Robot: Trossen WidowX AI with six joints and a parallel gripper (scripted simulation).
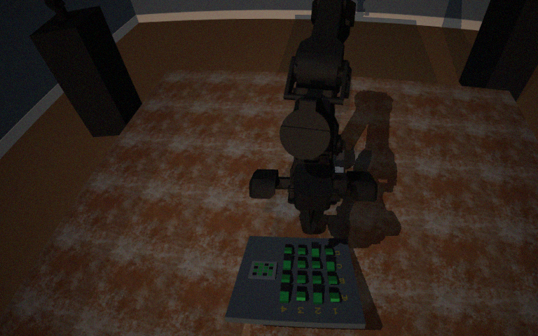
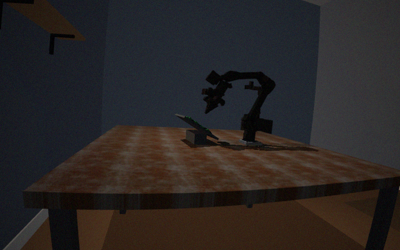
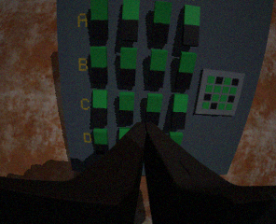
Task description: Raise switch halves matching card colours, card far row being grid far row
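Observation:
The tilted panel bears switches in rows A to D, columns 1 to 4. The card shows, by columns 1 to 4, A green, dark, green, dark; B all green; C dark, green, green, dark; D green, dark, green, green. Switches A2, A4, C1, C4 and D2 appear dark-half raised; the others appear green-half raised. My gripper is shut and empty, above the panel's near side, touching no switch. It hides part of row D in the wrist view.
A grey block supports the panel on the patterned table. The arm's shadow falls beside the panel's near corner. Dark pedestals stand beyond the table at both sides in the top view.

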